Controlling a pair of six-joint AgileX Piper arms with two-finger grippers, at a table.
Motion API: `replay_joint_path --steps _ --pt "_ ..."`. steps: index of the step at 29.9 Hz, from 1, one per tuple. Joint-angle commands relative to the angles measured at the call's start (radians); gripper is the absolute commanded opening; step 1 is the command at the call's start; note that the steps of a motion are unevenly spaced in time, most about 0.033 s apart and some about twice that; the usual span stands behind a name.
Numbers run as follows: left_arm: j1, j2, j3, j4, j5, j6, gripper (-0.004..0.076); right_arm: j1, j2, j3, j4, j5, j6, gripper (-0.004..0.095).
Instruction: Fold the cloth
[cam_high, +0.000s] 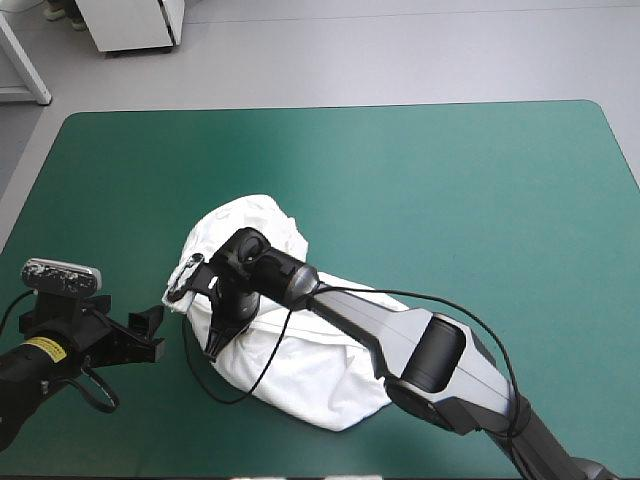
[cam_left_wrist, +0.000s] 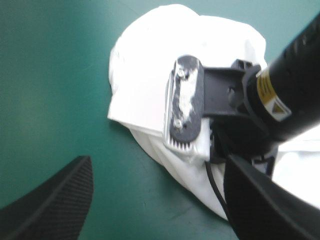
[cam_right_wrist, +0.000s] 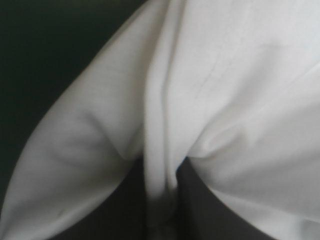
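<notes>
T-shirt (cam_high: 300, 375): plain white throughout, soft grey shading along its creases.
Table cover (cam_high: 450, 200): teal-green, one even tone, brighter sheen toward the far edge.
My left gripper (cam_left_wrist: 157, 161): black fingers (cam_left_wrist: 55, 202), surface in a fine dotted weave.
My right gripper (cam_right_wrist: 162, 200): fingers (cam_right_wrist: 212, 212) black, plain as far as I can see.
My right arm (cam_high: 440, 345): grey shell, black joints.
Label (cam_left_wrist: 271, 94) on my right wrist: yellow, black print, a small white triangle.

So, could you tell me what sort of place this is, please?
Probably a robot lab bench: a teal-green table, a crumpled white T-shirt on it, the right hand shut on the T-shirt and the left hand open beside it.
</notes>
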Motion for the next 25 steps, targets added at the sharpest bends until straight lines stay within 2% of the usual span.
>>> replay_joint_path --steps 1,5,6,8,12,17,21,25 --pt "-0.004 0.001 -0.054 0.027 -0.054 -0.033 0.0527 0.014 -0.08 -0.03 -0.032 -0.012 0.047 0.0161" --pt "-0.004 0.001 -0.062 0.021 -0.054 -0.033 0.0527 0.014 -0.092 -0.03 -0.09 -0.007 0.114 0.0686" --pt "-0.004 0.001 -0.062 0.021 -0.054 -0.033 0.0527 0.012 -0.097 -0.03 -0.115 -0.007 0.134 0.0791" --pt "-0.004 0.001 -0.062 0.021 -0.056 -0.033 0.0527 0.011 -0.13 -0.03 -0.179 -0.007 0.186 0.0909" --pt "-0.004 0.001 -0.062 0.021 -0.068 -0.036 0.0527 -0.007 -0.23 -0.03 -0.264 -0.006 0.278 0.0889" --pt "-0.004 0.031 -0.062 0.021 -0.069 -0.055 0.0527 -0.059 -0.397 0.049 -0.251 -0.005 0.372 0.082" --pt "-0.004 0.11 -0.065 0.021 -0.071 -0.055 0.0527 -0.087 -0.557 0.236 -0.255 -0.005 0.437 0.0809" --pt "-0.004 0.215 -0.087 0.021 -0.095 -0.055 0.0528 -0.087 -0.717 0.512 -0.297 -0.006 0.519 0.0809"
